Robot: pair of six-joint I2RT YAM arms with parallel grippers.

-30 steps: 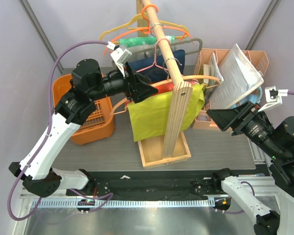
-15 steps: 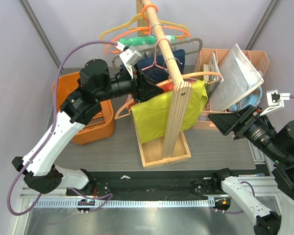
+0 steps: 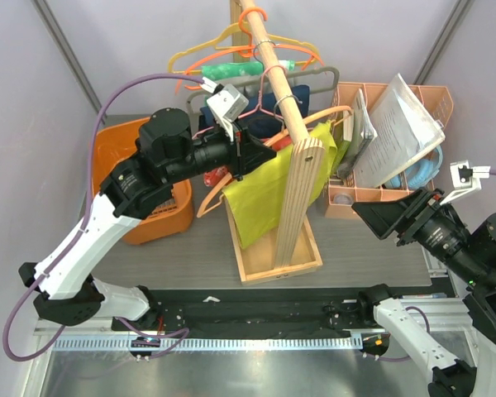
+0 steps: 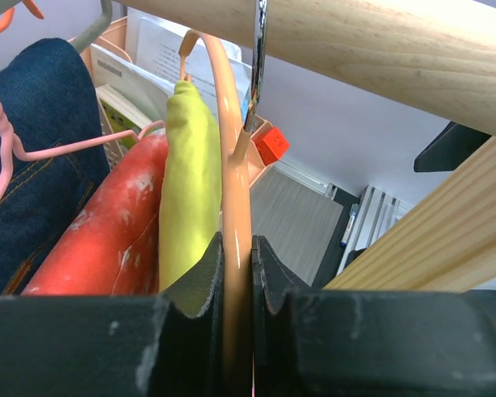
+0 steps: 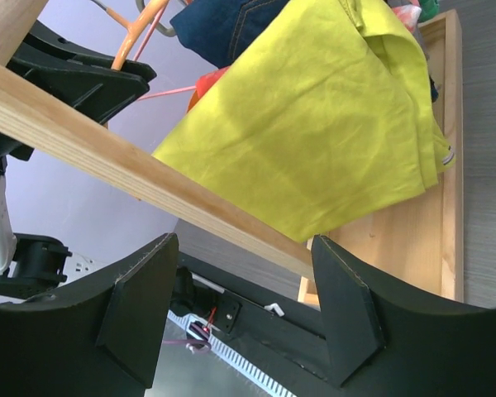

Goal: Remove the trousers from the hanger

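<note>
From above, your left pincer (image 3: pixel 260 153) reaches in beside the rail (image 3: pixel 273 58), where the trousers (image 3: pixel 260 194) hang draped on the hanger (image 3: pixel 335 116). The right pincer (image 3: pixel 388 217) sits well apart, spread and empty. At the left wrist, the jaws pinch the hanger's bar, with the trousers just beside. At the right wrist, the trousers hang untouched. You've got the hold, but pulling them off is not yet begun.

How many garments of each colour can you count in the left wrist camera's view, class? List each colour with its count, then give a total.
Navy denim garment: 1
Red cloth: 1
Yellow-green trousers: 1
Total: 3
</note>
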